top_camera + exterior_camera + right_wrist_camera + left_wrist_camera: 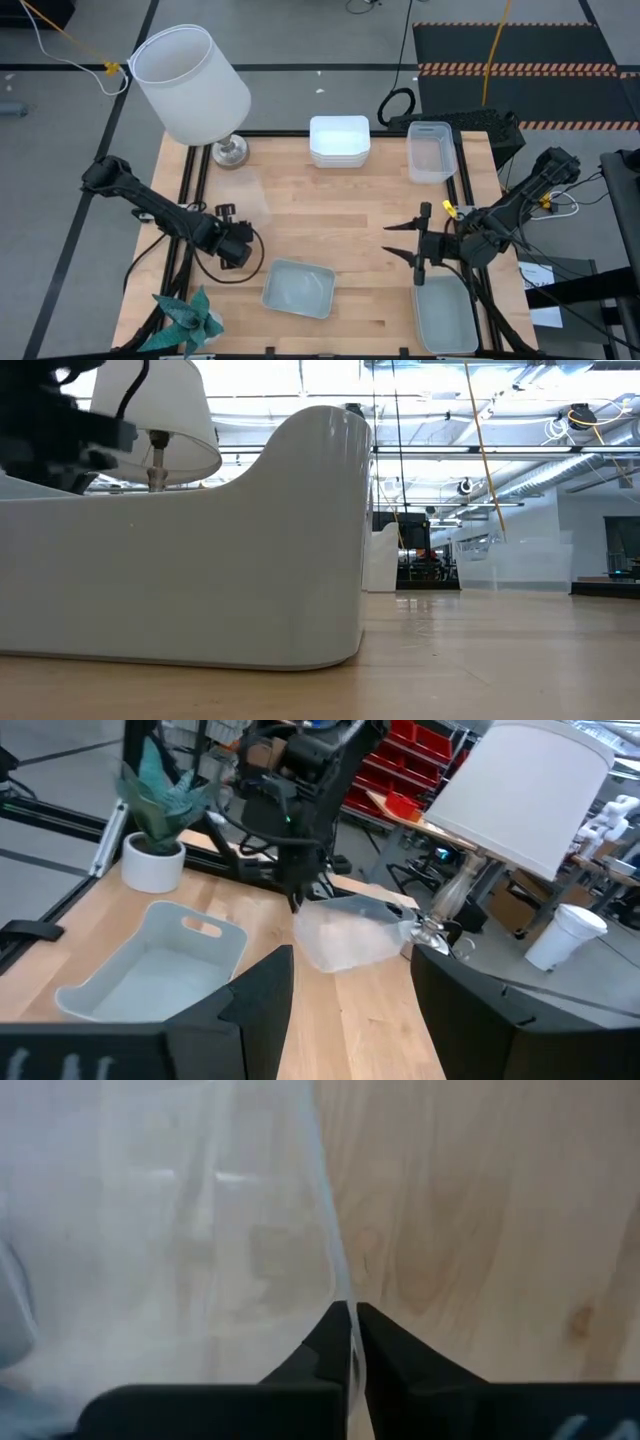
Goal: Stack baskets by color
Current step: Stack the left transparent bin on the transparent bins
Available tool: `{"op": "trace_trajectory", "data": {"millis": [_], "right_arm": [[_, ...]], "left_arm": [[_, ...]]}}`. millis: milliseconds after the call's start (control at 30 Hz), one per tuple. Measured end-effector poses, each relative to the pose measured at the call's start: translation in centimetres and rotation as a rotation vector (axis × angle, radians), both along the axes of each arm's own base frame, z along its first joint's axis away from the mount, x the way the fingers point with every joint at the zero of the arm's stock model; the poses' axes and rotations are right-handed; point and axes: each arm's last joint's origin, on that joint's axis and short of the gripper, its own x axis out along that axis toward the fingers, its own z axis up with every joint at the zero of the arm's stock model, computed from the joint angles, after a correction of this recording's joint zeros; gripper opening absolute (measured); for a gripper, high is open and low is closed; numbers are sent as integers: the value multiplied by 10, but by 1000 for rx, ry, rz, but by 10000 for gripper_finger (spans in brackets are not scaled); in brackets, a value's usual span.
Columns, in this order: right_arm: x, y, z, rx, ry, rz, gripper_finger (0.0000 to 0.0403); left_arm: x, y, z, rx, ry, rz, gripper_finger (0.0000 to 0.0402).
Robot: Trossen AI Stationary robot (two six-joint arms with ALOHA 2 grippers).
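The left tool (352, 1308) is sitting at the lower left of the high view. Its two dark fingers are pressing nearly together on the thin rim of a clear plastic basket with rounded corners (345, 935). In the right wrist view this basket is hanging tilted from the tool, above the wooden desk (330, 215) and close to the metal base of the lamp with the white cylindrical shade (190, 85).

The right tool (390, 240) is hovering at the right of the high view with its fingers spreading wide and gripping nothing.

A stack of opaque white rectangular baskets (339, 140) is resting at the top centre of the desk. Another clear rectangular basket (431, 152) is lying just to the right of the stack, apart from it. An opaque grey-green shallow basket (297, 288) is sitting at the lower centre, just right of the left tool. A second grey-green basket (445, 315) is lying at the lower right corner, below the right tool. A teal leafy thing in a white pot (155, 815) is standing at the lower left corner.
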Motion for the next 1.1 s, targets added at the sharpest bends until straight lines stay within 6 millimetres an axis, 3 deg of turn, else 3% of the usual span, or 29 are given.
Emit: {"op": "trace_trajectory", "data": {"millis": [333, 567, 833, 1100], "right_arm": [[32, 5, 0, -52, -15, -60, 199], [66, 26, 6, -118, 51, -63, 199], [104, 47, 7, -201, 194, -78, 199], [129, 33, -13, -244, 320, -155, 198]], "left_arm": [[34, 5, 57, -5, -188, -30, 10], [65, 4, 86, 54, -276, -149, 6], [119, -3, 96, 140, -235, -272, 5], [171, -14, 84, 192, -154, -390, 7]]}}
